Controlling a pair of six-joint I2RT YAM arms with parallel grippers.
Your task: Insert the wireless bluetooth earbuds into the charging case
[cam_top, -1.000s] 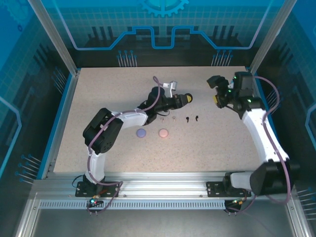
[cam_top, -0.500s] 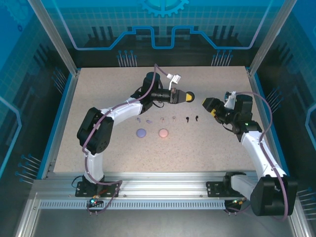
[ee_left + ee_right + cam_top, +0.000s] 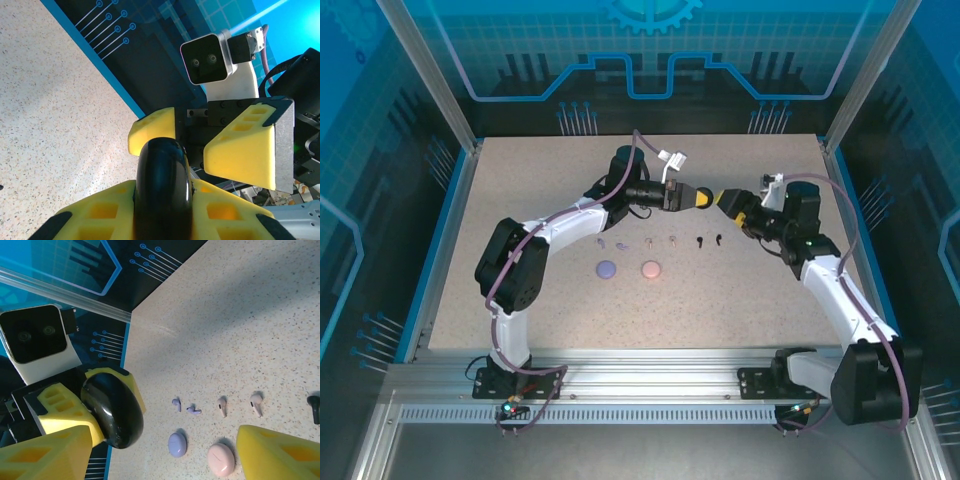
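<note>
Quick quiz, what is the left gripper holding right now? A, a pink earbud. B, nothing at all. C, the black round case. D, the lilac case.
C: the left gripper is shut on the black case, with its yellow fingers pressed against both sides, while the lilac case and the pink case lie on the table.

Nothing legible — no words, brands or numbers; the back wall (image 3: 520,50) bears just circuit-line and gear graphics.

Bright, even light (soft shadows), crisp focus
</note>
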